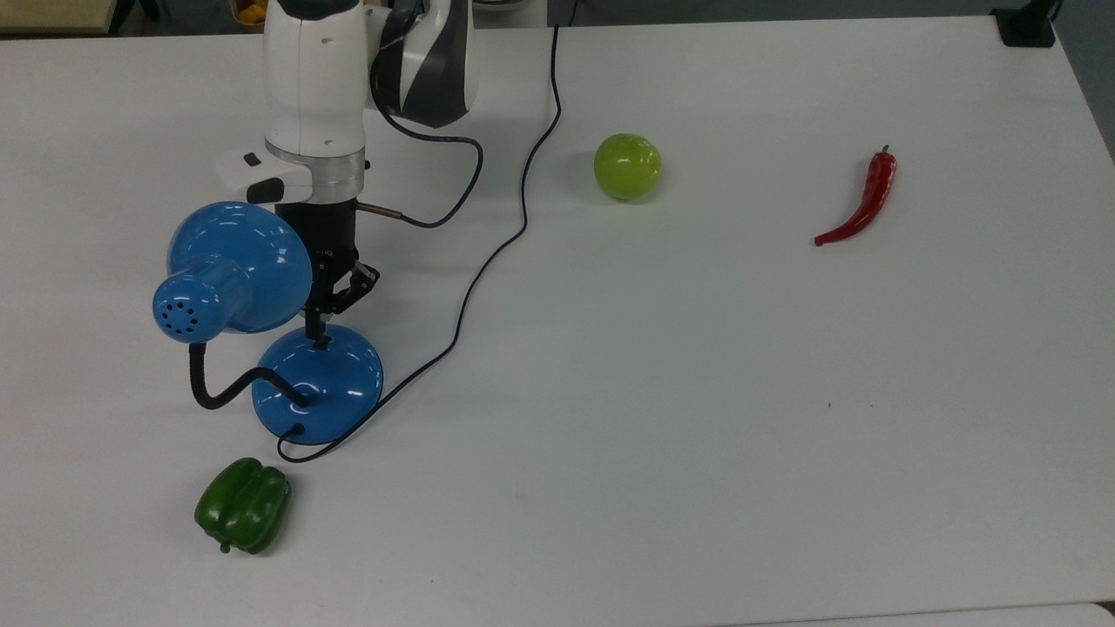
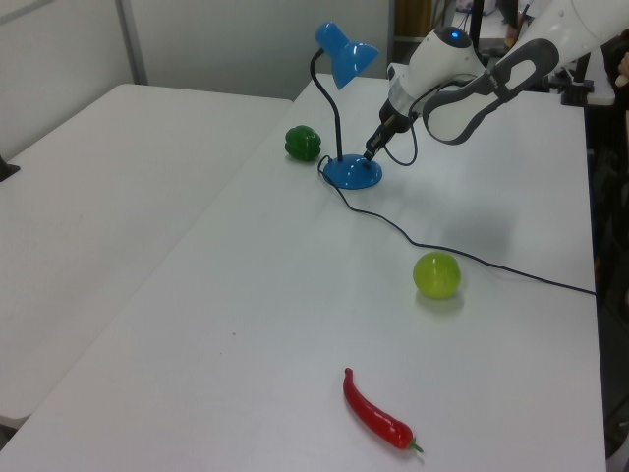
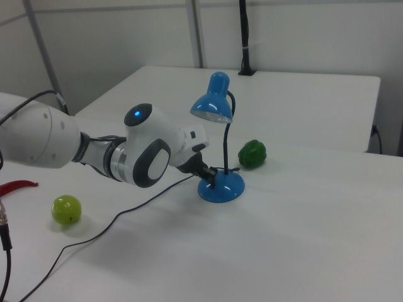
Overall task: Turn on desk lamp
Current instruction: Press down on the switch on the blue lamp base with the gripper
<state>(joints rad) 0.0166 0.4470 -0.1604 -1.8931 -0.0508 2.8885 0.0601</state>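
One gripper [image 1: 317, 332] lowers its drawn-together fingertips towards the top of the desk lamp's [image 1: 261, 331] round blue base, at the switch, holding nothing. The lamp stands at the centre left of the top view, shade [image 1: 239, 266] tilted above the base, black cord [image 1: 514, 174] running to the frame's top edge. A green bell pepper [image 1: 243, 505] lies lower left, a green apple [image 1: 627, 166] upper centre, a red chilli [image 1: 862, 200] upper right on the white table [image 1: 740, 418].

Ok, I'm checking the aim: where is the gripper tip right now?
In the top view the gripper sits at the far edge of the desk lamp base, over the switch spot, just beside the blue shade.
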